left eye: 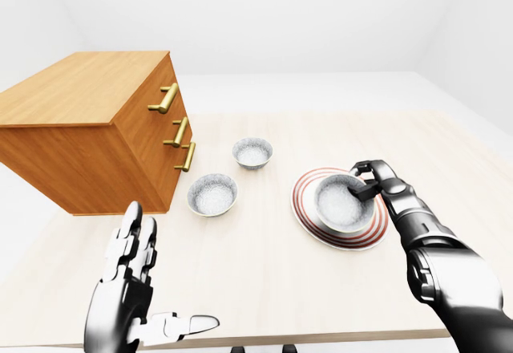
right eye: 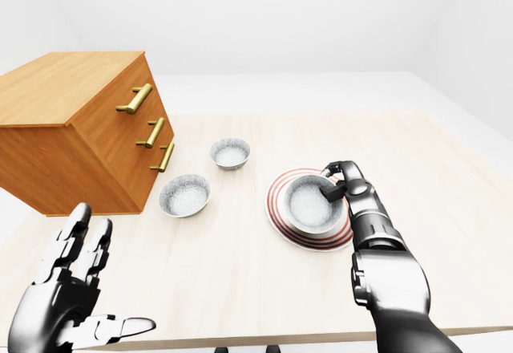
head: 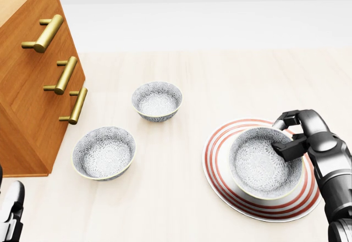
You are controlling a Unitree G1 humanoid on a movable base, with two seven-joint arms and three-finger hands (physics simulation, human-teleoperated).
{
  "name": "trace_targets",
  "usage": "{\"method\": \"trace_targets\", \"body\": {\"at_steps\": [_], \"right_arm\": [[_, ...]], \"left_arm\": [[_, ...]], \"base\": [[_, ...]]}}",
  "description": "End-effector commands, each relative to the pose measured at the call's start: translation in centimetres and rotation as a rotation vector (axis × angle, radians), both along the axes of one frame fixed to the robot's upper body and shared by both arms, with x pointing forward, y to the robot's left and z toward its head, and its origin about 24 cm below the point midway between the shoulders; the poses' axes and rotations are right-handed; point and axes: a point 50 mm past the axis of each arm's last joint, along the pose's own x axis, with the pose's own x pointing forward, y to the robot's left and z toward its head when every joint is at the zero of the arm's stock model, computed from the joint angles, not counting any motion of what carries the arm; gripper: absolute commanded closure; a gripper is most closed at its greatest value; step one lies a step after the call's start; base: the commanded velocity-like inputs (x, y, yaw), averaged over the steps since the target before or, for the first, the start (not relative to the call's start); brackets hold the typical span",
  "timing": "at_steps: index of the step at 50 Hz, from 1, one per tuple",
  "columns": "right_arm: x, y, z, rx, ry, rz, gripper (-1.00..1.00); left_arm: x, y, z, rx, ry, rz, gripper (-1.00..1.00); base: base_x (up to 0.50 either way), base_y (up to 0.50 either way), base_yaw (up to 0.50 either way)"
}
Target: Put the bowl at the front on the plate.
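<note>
A grey patterned bowl point(head: 264, 162) sits on the red-striped white plate point(head: 220, 181) at the right of the head view. My right hand point(head: 289, 137) is pinched on that bowl's right rim, one finger inside, the others outside. Two more patterned bowls rest on the table: one point(head: 104, 153) at the left by the drawers, one point(head: 157, 101) higher up in the middle. My left hand point(left eye: 132, 289) hangs open and empty at the bottom left of the left-eye view, far from the bowls.
A wooden chest of drawers point(head: 33, 82) with several brass handles point(head: 66, 75) stands at the left on the pale wooden table point(head: 181, 198). The table's near edge point(left eye: 321, 338) shows at the bottom of the left-eye view.
</note>
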Motion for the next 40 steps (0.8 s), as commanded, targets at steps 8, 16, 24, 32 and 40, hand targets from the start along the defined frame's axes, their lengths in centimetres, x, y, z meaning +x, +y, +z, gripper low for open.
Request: {"method": "trace_targets", "body": {"at_steps": [8, 16, 24, 32, 40], "right_arm": [[0.2, -0.3, 0.6, -0.002, -0.048, -0.049, -1.0], [0.1, -0.4, 0.5, -0.006, -0.041, -0.045, -1.0], [0.1, -0.5, 0.7, -0.009, -0.045, -0.044, -1.0], [0.7, -0.9, 2.6, 0.003, -0.114, -0.016, -1.0], [0.9, -0.4, 7.5, 0.012, -0.345, 0.121, -1.0]], "left_arm": [[-0.2, 0.0, 0.0, 0.003, 0.002, 0.0, -1.0], [-0.1, 0.0, -0.1, 0.003, 0.006, -0.001, -1.0], [0.0, 0.0, -0.1, 0.004, 0.004, -0.002, -1.0], [0.1, 0.0, -0.1, 0.004, 0.003, -0.002, -1.0], [-0.1, 0.2, 0.8, 0.019, -0.033, 0.006, -1.0]], "base": [[0.0, 0.0, 0.0], [0.0, 0.0, 0.0], [0.0, 0.0, 0.0], [0.0, 0.0, 0.0], [0.0, 0.0, 0.0]]}}
